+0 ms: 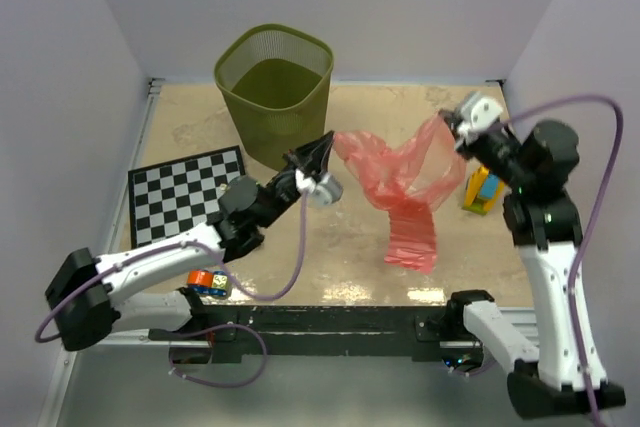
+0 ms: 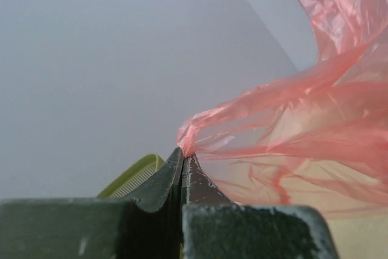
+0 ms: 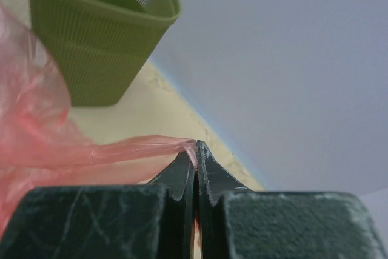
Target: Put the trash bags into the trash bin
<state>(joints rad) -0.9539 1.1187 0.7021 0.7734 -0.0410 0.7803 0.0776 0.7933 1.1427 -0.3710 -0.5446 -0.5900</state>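
A thin red-pink trash bag [image 1: 405, 187] hangs stretched in the air between both grippers, its lower end drooping to the table. My left gripper [image 1: 328, 141] is shut on the bag's left edge, just right of the olive-green mesh trash bin [image 1: 273, 87]. My right gripper [image 1: 452, 124] is shut on the bag's right edge. In the left wrist view the film [image 2: 303, 119] fans out from the pinched tips [image 2: 183, 153], with the bin's rim [image 2: 136, 171] low on the left. In the right wrist view the tips [image 3: 197, 145] clamp a red strip [image 3: 121, 150], and the bin [image 3: 97, 34] stands at the upper left.
A black-and-white checkered mat [image 1: 180, 192] lies on the left of the table. Small orange and blue blocks [image 1: 207, 282] sit by the left arm. A yellow and blue block [image 1: 483, 190] stands under the right arm. Grey walls enclose the table on three sides.
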